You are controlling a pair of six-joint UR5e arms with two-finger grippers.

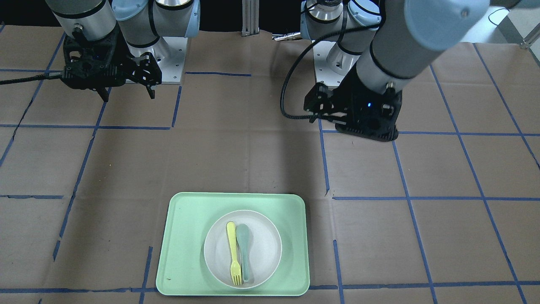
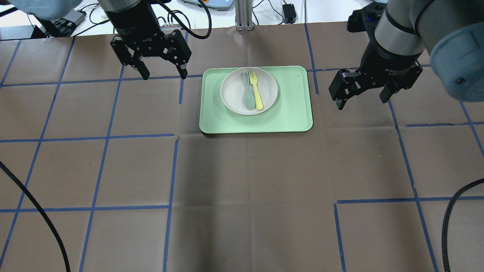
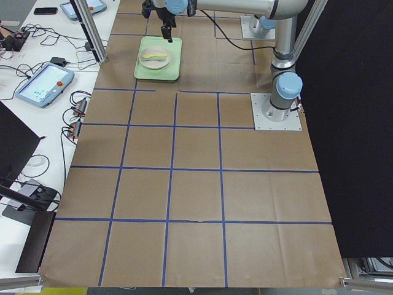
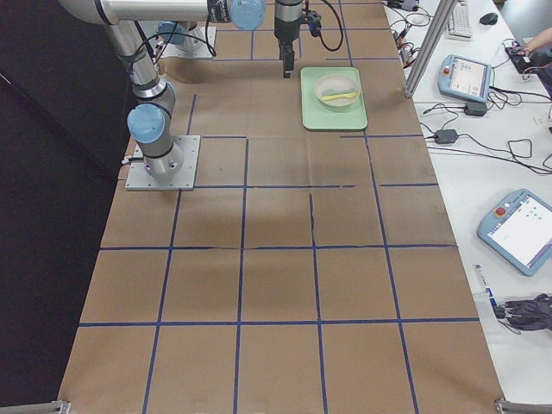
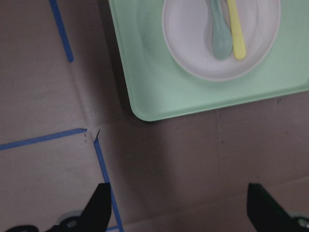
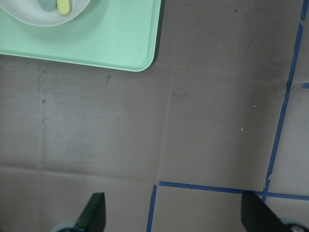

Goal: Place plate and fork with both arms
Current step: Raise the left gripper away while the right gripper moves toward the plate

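Note:
The off-white plate sits on the mint-green tray at the far middle of the table. The pale-yellow fork lies in the plate beside a grey-green spoon. They also show in the front view: plate, fork. My left gripper is open and empty, above the table left of the tray. My right gripper is open and empty, right of the tray. The left wrist view shows the plate and fork ahead of the open gripper.
The table is covered in brown paper with a blue tape grid. The right wrist view shows the tray's corner, the plate's rim and the ends of the fork and spoon. Tablets and cables lie on the side bench past the table's far edge.

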